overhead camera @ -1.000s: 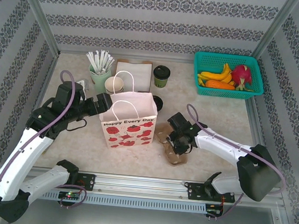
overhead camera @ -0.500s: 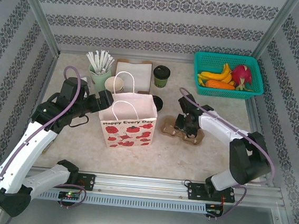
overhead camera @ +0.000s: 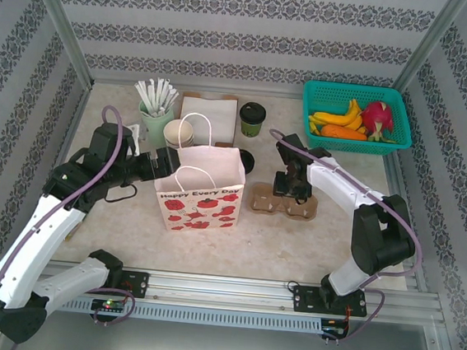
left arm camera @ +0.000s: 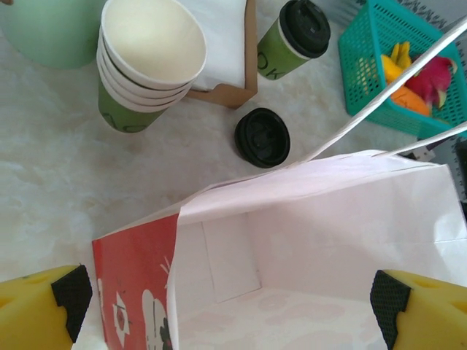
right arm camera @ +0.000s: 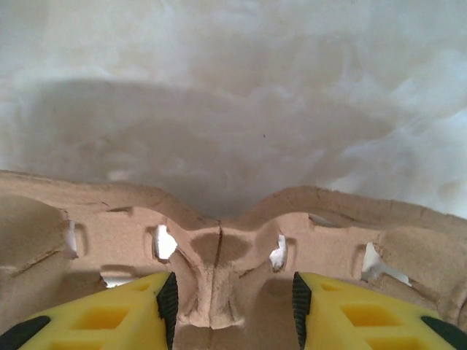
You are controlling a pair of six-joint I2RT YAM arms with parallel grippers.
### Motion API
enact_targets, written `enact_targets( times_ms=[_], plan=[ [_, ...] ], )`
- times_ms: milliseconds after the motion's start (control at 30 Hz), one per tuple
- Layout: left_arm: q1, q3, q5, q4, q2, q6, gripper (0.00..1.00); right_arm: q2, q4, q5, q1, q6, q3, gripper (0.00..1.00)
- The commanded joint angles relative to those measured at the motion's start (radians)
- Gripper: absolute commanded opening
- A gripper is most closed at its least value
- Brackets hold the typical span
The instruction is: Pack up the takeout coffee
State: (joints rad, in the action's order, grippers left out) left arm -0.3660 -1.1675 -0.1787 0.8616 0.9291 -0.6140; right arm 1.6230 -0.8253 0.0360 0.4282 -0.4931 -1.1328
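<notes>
Straddling the paper bag's (overhead camera: 202, 195) mouth, the left fingers (overhead camera: 166, 161) gape wide, empty. Right of the bag, the right fingers (overhead camera: 290, 185) flank the cardboard carrier's (overhead camera: 266, 200) ridge; grip unclear. Behind the bag stands the takeout coffee (overhead camera: 252, 119), probably light, crushable and slick-lidded, so pinch its olive wall below the lid.

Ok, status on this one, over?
Left gripper open at mouth of paper bag. Right gripper astride centre ridge of cup carrier, grip unclear. Takeout coffee upright at back, lidded, untouched. Loose black lid lies between it and bag.
</notes>
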Motion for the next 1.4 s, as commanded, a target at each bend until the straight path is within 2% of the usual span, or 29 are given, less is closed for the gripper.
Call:
enact_targets(
  times_ms=[0,300,500,900,1167,1367],
  plan=[
    [-0.011,-0.027,0.007,0.067,0.012,0.057,1.00,-0.010,-0.033,-0.011,0.013,-0.027,0.020,0.47],
    [-0.010,-0.005,-0.003,0.065,0.028,0.064,1.00,0.007,0.010,-0.025,0.038,-0.146,0.044,0.43],
    [-0.010,0.017,-0.006,0.064,0.027,0.061,1.00,0.041,0.006,-0.020,0.064,-0.145,0.042,0.43],
    [-0.010,0.033,-0.040,0.036,0.032,0.064,1.00,0.043,0.024,0.029,0.070,-0.141,0.067,0.32],
    [-0.011,0.035,-0.112,0.017,0.040,0.064,1.00,0.028,0.033,0.064,0.073,-0.122,0.065,0.17],
    [-0.042,0.027,-0.165,-0.020,0.038,0.023,1.00,-0.033,0.023,0.119,0.050,-0.028,0.058,0.05]
  ],
)
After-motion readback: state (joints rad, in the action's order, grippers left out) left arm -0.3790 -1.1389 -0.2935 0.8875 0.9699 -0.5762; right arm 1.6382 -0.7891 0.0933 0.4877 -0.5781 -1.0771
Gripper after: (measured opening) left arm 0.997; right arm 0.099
